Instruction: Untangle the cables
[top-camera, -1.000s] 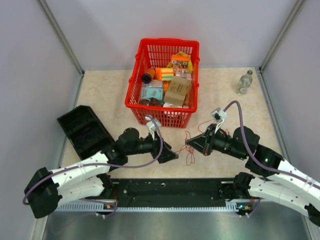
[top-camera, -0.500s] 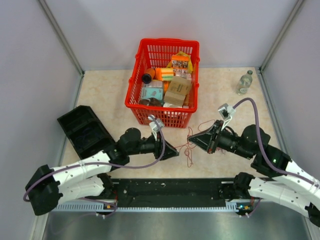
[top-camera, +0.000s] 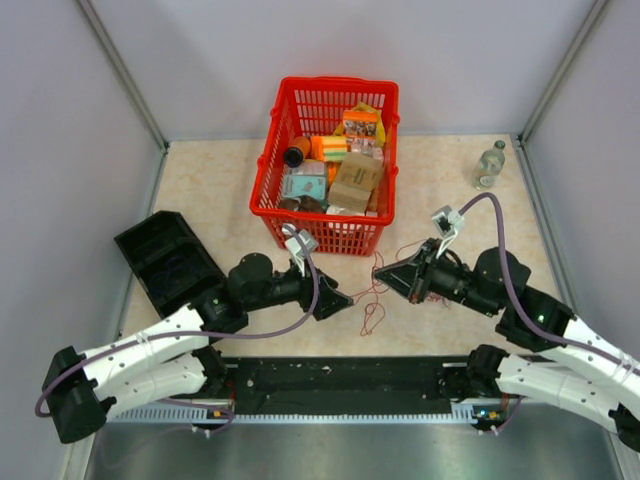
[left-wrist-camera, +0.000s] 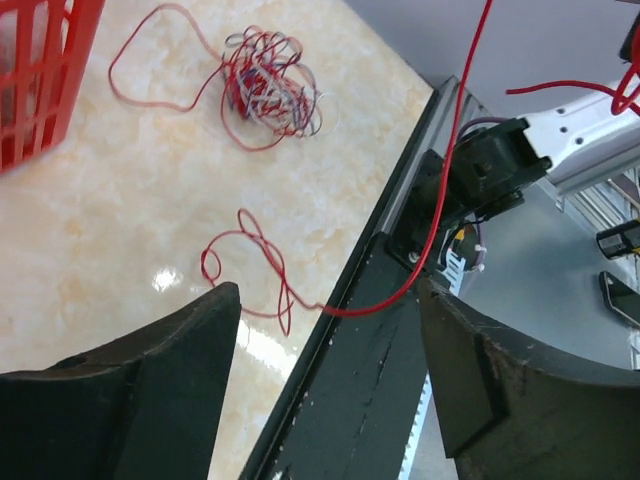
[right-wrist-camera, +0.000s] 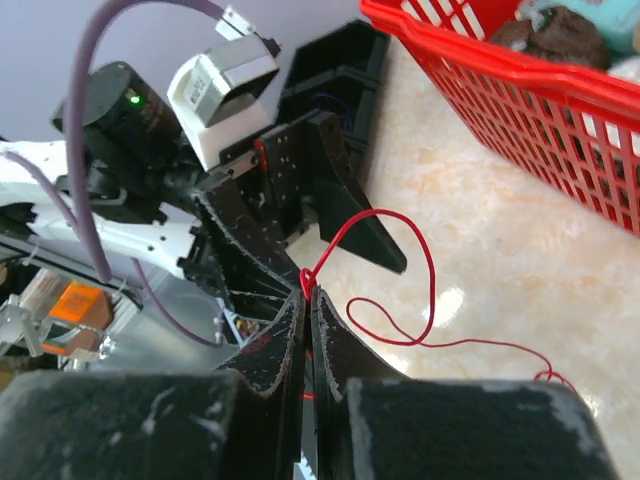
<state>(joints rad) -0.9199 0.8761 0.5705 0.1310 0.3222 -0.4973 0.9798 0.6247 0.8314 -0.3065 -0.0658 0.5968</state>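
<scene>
Your right gripper (right-wrist-camera: 308, 285) is pinched shut on one red strand and has crept towards twelve o'clock over the last second, so the strand looks to be drawing out of the cables (left-wrist-camera: 265, 85). The left gripper (left-wrist-camera: 328, 290) gapes wide, holding nothing. The tangle lies on the table (left-wrist-camera: 120, 230) at eleven o'clock in the left wrist view; from above it's too fine to trace

The basket (top-camera: 330, 236) sits mid-back on the bench (top-camera: 220, 190), bottle (top-camera: 488, 165) to its right, tray (top-camera: 150, 236) front-left, cables (left-wrist-camera: 268, 85) before the basket
</scene>
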